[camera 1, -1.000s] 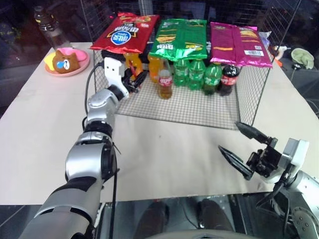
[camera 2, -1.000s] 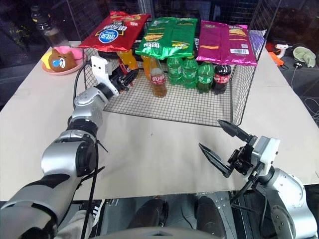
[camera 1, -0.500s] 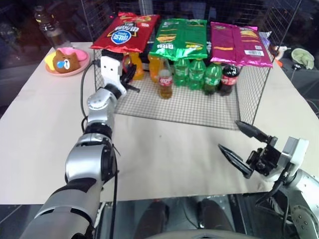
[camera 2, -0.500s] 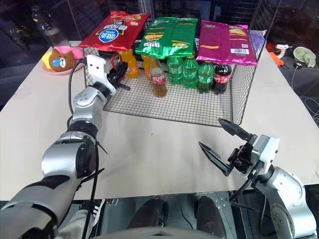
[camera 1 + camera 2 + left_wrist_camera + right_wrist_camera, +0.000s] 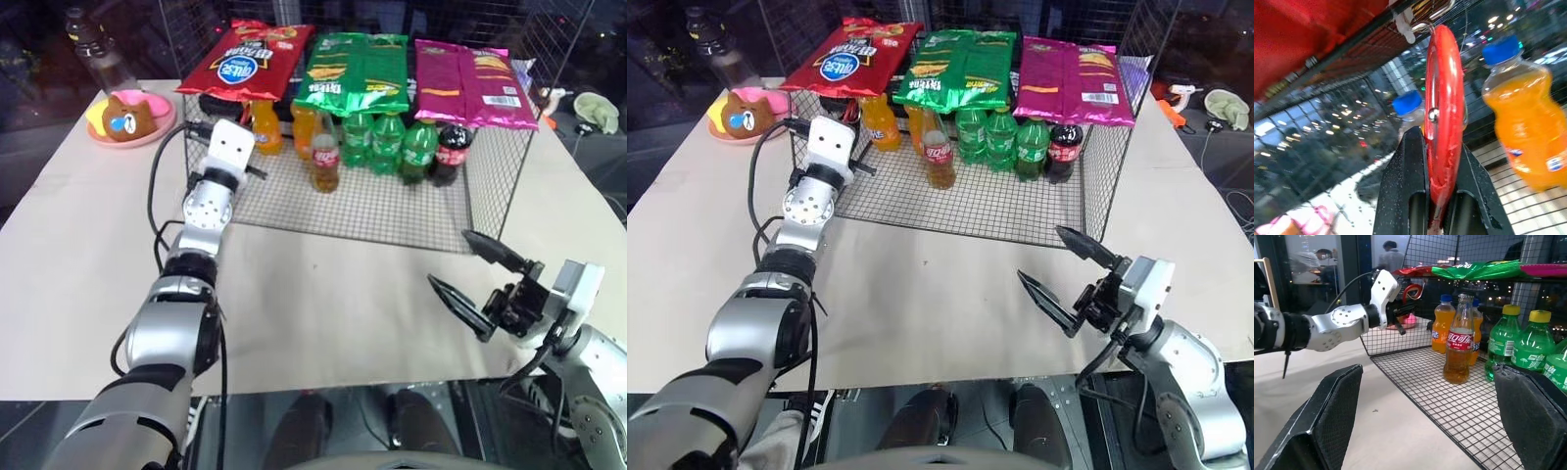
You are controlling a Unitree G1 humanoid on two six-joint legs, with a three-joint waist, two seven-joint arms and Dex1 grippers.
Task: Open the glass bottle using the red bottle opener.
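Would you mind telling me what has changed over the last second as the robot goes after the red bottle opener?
The left end effector has closed on the red bottle opener, which hangs from the wire shelf, and its wrist has rolled. The right end effector stayed open near the table's front edge. The glass bottle and the other drinks stayed put.

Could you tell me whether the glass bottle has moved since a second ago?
No. The glass bottle stands upright on the wire shelf, just left of the green bottles, as before; only the camera shifted slightly.
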